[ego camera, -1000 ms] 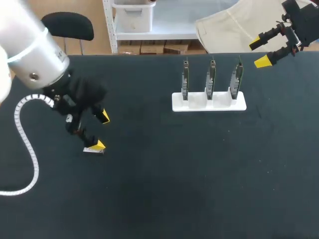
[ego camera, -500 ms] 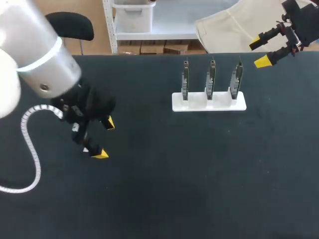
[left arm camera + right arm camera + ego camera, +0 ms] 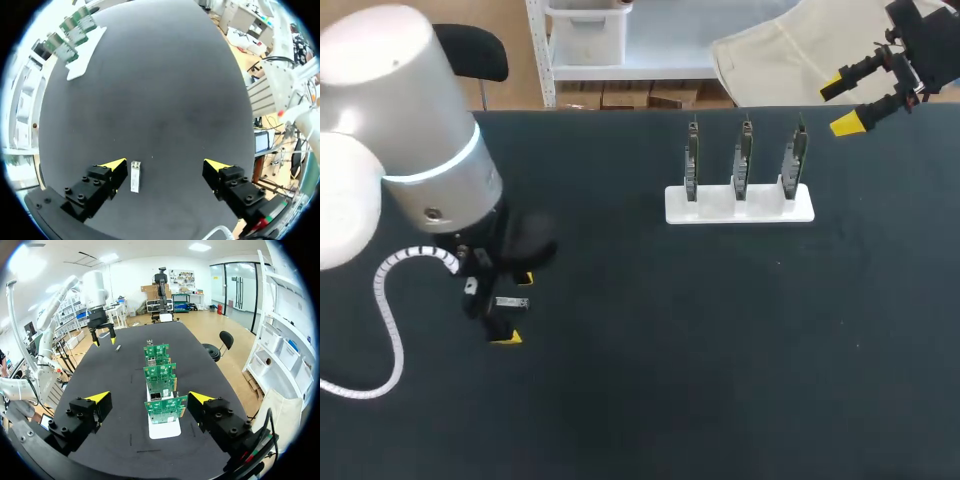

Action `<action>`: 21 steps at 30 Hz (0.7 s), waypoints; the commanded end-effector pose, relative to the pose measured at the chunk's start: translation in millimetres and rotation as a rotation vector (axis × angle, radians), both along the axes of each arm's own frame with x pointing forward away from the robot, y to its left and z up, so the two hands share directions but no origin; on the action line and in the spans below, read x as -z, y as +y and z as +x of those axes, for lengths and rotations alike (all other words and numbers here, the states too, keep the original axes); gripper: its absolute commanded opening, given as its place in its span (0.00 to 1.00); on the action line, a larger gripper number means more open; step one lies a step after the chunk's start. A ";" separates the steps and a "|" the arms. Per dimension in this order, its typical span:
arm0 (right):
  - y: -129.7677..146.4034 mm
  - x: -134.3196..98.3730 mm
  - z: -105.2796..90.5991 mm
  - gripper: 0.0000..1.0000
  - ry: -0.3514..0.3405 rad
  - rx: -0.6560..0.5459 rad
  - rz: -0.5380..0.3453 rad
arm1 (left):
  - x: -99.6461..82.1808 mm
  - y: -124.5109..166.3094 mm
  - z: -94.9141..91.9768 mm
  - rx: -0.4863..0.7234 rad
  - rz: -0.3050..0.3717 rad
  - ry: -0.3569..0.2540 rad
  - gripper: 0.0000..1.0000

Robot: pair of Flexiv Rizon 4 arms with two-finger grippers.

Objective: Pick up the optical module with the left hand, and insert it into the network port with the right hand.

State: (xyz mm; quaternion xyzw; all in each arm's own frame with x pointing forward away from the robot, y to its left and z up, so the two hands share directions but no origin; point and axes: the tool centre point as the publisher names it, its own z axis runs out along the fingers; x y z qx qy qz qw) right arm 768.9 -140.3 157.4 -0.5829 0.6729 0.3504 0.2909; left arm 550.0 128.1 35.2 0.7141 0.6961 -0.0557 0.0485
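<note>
The optical module (image 3: pixel 511 302) is a small silver bar lying flat on the black table (image 3: pixel 650 360) at the left. My left gripper (image 3: pixel 515 308) hangs over it, open, one yellow tip on each side. In the left wrist view the module (image 3: pixel 135 176) lies between the fingers of the left gripper (image 3: pixel 166 165), close to one fingertip (image 3: pixel 115 165) and apart from the other. Three green boards with network ports (image 3: pixel 745 158) stand upright in a white stand (image 3: pixel 740 208). My right gripper (image 3: pixel 840 105) is open and empty at the far right edge, behind the boards (image 3: pixel 161 407) as its own view (image 3: pixel 149 397) shows.
A white coiled cable (image 3: pixel 382 310) hangs from my left arm (image 3: pixel 410 150) over the table's left part. The table's far edge runs just behind the stand (image 3: pixel 164 429). My left arm (image 3: pixel 97 305) shows beyond the boards in the right wrist view.
My left arm has moved toward the near side and its gripper has turned, so the module now lies between its fingers instead of at one tip. The right arm has not moved.
</note>
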 end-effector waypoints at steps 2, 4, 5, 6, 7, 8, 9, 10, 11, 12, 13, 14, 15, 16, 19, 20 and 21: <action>0.2 0.0 -2.3 1.00 -0.004 0.004 -0.001 | 0.5 22.7 7.1 -0.030 -0.007 -0.021 1.00; 0.2 0.0 -2.3 1.00 -0.004 0.004 -0.001 | 0.8 29.3 11.4 -0.046 0.016 -0.033 1.00; 0.2 0.0 -2.3 1.00 -0.004 0.004 -0.001 | 1.2 31.9 12.8 -0.048 0.025 -0.037 1.00; 0.2 0.0 -2.3 1.00 -0.004 0.004 -0.001 | 2.0 34.3 14.2 -0.048 0.037 -0.038 1.00; 0.2 0.0 -2.3 1.00 -0.004 0.004 -0.001 | 3.1 36.3 15.2 -0.049 0.054 -0.044 1.00; 0.2 0.0 -2.3 1.00 -0.004 0.004 -0.001 | 4.2 38.0 15.7 -0.047 0.058 -0.046 1.00; 0.2 0.0 -2.3 1.00 -0.004 0.004 -0.001 | 5.3 39.4 16.1 -0.045 0.057 -0.044 1.00; 0.2 0.0 -2.3 1.00 -0.004 0.004 -0.001 | 6.8 40.8 16.7 -0.047 0.062 -0.038 1.00; 0.2 0.0 -2.3 1.00 -0.004 0.004 -0.001 | 8.4 41.7 17.1 -0.045 0.045 -0.024 1.00; 0.2 0.0 -2.3 1.00 -0.004 0.004 -0.001 | 10.8 43.0 17.8 -0.049 0.033 0.001 1.00; 0.2 0.0 -2.3 1.00 -0.004 0.004 -0.001 | 13.8 44.4 18.6 -0.058 0.051 -0.002 1.00; 0.2 0.0 -2.3 1.00 -0.004 0.004 -0.001 | 16.0 45.3 19.3 -0.059 0.048 0.001 1.00; 0.2 0.0 -2.3 1.00 -0.004 0.004 -0.001 | 17.1 45.8 19.8 -0.066 0.047 0.009 1.00; 0.2 0.0 -2.3 1.00 -0.004 0.004 -0.001 | 17.5 45.8 19.9 -0.068 0.049 0.010 1.00; 0.2 0.0 -2.3 1.00 -0.004 0.004 -0.001 | 19.9 43.9 21.7 -0.072 0.052 0.020 1.00; 0.2 0.0 -2.3 1.00 -0.004 0.004 -0.001 | 20.6 43.1 22.4 -0.071 0.057 0.022 1.00; 0.2 0.0 -2.3 1.00 -0.004 0.004 -0.001 | 21.7 42.5 23.4 -0.070 0.057 0.024 1.00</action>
